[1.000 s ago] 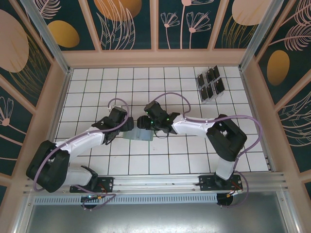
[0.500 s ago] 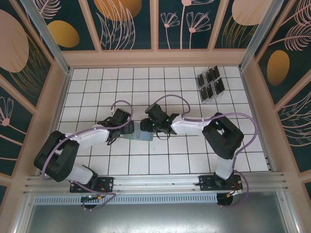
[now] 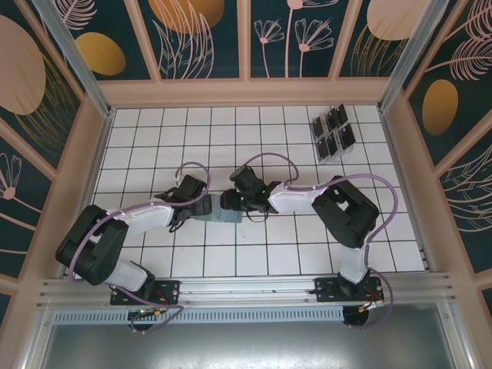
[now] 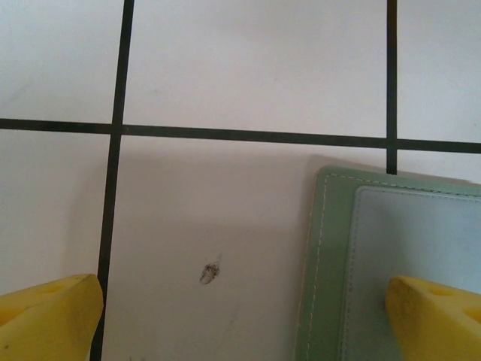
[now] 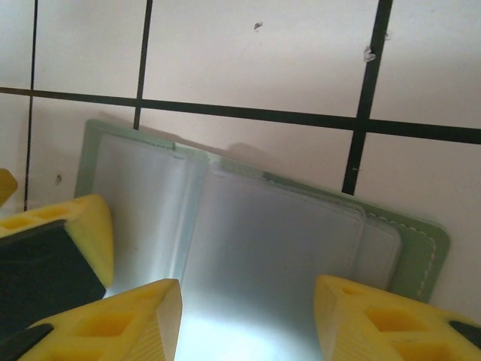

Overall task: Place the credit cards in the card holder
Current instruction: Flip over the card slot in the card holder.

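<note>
- While hovering low, the left gripper (image 4: 240, 308) is standing wide apart astride one edge of the flat sage-green folding card holder (image 4: 391, 248), gripping nothing.
- The right gripper (image 5: 259, 316) is hanging over the opened holder mid-table, fingers apart, empty.
- Holder is looking soft, light, slick inside; pinching a stitched edge is seeming safest.
- Thin black rectangular credit cards (image 3: 332, 131) are sitting in the clear plastic rack (image 3: 328, 159), far right; visible holder sleeves are showing none.
</note>
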Controlling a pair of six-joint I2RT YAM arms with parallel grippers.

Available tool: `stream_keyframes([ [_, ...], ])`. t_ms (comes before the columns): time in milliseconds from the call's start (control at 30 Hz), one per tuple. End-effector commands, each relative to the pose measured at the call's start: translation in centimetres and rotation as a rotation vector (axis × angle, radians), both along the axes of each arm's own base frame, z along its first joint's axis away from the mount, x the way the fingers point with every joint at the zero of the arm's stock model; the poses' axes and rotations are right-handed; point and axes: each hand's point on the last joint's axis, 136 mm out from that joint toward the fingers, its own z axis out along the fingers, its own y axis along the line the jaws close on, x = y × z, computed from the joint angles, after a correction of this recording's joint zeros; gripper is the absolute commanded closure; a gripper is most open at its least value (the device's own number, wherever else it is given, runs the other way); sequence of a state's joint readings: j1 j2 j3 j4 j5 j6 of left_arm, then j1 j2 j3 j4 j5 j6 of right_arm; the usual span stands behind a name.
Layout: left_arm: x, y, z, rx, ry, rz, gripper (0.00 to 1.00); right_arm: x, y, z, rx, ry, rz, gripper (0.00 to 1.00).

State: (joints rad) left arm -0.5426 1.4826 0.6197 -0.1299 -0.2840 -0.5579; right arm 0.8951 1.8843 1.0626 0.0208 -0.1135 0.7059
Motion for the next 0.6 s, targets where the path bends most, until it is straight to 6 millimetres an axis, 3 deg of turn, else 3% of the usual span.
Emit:
stream_keyframes([
  [0,-0.9,0.0,-1.2,-0.011,0.035,0.004,0.04,-0.7,0.1,-1.5,0.023,0.06,0.006,0.5],
  [333,-1.1,-0.2,-1.1,-0.043,0.029,0.01,0.04,-0.3,2.0,-0.5,0.163,0.102,0.013,0.51],
  [567,-0.3,-0.1,1.8,-0.086,-0.068,0.051,0.04,-0.1,1.8,-0.6,0.173,0.11,-0.002,0.5],
])
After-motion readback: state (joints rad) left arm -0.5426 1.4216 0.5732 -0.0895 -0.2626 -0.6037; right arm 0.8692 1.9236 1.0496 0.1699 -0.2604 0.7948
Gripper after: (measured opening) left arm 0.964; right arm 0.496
